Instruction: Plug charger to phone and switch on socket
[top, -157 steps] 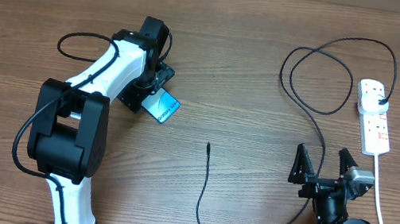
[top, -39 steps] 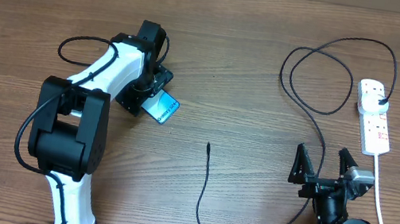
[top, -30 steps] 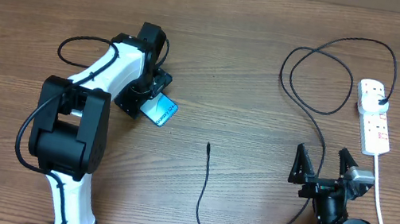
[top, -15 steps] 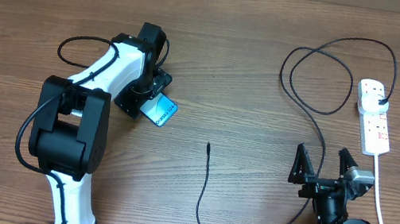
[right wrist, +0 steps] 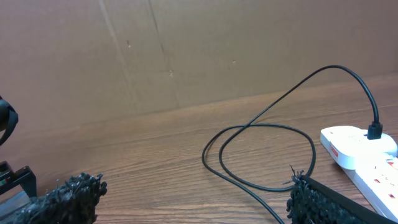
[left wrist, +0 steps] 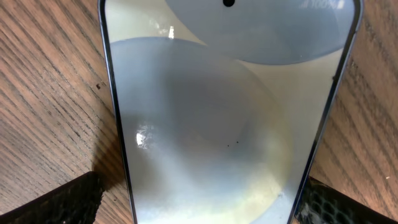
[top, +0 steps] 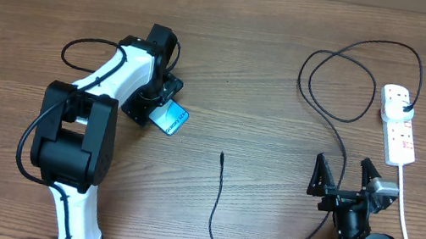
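Observation:
The phone (top: 171,119), with a light blue screen, lies on the wooden table under my left gripper (top: 160,104). In the left wrist view the phone (left wrist: 217,124) fills the middle of the frame. My left gripper (left wrist: 205,208) straddles its width: the right finger is at the phone's edge, and a small gap shows beside the left finger. The charger is a thin black cable (top: 216,206) with its free tip at mid-table. It loops at the back right, and its plug sits in the white socket (top: 400,132). My right gripper (top: 343,185) is open and empty at the front right. The right wrist view shows this gripper (right wrist: 193,205), the cable loop (right wrist: 267,155) and the socket (right wrist: 360,146).
The socket's thicker white cord (top: 406,232) runs along the right side to the front edge, beside the right arm's base. A brown cardboard wall (right wrist: 186,56) stands behind the table. A black cable (top: 78,51) of the left arm arcs beside the arm.
About a second ago the left gripper and the phone shifted slightly down and to the left. Nothing has moved since then. The right arm and the cable have stayed still.

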`<state>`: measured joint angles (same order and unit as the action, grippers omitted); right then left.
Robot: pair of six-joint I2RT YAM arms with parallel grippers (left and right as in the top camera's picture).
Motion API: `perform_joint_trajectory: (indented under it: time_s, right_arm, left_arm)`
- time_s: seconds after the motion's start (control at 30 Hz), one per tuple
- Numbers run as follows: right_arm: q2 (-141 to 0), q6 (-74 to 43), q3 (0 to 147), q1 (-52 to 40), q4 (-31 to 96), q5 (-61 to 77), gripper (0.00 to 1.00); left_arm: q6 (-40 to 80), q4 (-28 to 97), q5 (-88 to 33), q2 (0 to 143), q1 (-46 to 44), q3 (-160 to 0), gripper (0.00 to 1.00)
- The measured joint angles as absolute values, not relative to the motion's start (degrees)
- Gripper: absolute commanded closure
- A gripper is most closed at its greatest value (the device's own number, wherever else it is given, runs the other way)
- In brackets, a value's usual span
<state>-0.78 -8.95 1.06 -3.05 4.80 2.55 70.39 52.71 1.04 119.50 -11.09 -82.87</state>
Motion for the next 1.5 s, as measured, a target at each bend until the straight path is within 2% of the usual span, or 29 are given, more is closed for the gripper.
perform_joint_trajectory:
  time_s: [1.03,1.3,1.5]
  right_arm:
    - [-0.8,-8.9,1.1,-3.0,4.8,2.6,0.00]
    - [-0.8,-9.0,1.1,-3.0,4.8,2.5,0.00]
    - [-0.8,-9.0,1.1,-3.0,4.8,2.5,0.00]
  left_arm:
    - [70.4,52.7,1.1,119.5,-11.1,-82.9,0.00]
    - [70.4,52.7,1.5,119.5,-11.1,-82.9,0.13]
    - [70.4,52.7,1.7,119.5,-11.1,-82.9,0.14]
